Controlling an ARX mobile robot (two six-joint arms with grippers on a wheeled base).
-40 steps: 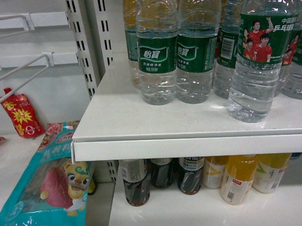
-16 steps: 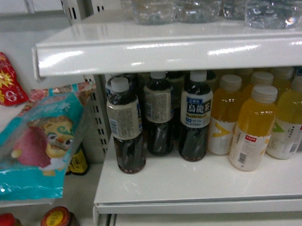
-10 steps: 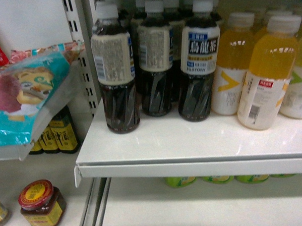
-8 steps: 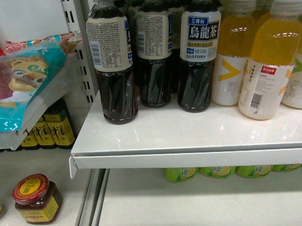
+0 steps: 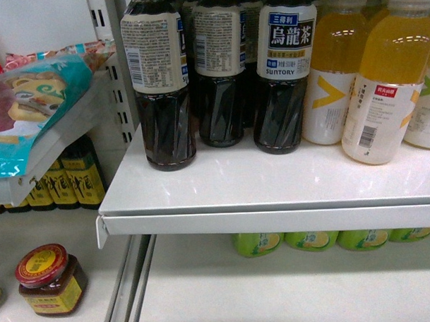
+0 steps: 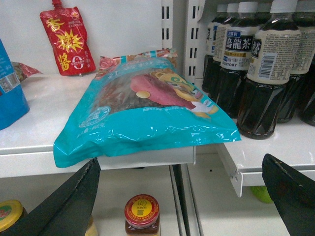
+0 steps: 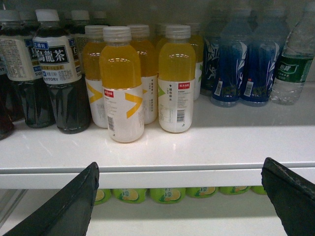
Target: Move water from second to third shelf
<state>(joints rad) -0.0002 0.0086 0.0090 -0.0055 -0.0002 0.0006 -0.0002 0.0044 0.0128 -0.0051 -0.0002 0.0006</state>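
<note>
Both hands, left hand (image 6: 179, 196) and right hand (image 7: 179, 196), are hanging spread and empty, facing the tea (image 5: 158, 78) shelf (image 5: 273, 194); one water (image 7: 293, 66) is sitting far right, probably already moved

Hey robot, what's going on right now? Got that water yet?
Left gripper open, empty. Right gripper open, empty. One water bottle at shelf's far right, untouched. Orange drinks stand left of it.

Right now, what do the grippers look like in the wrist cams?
Only the fingers show, as matte black, broad, tapering blades at the frame's lower corners: left gripper, right gripper. No cables, markings or arm links are visible, and the head view shows neither arm.
</note>
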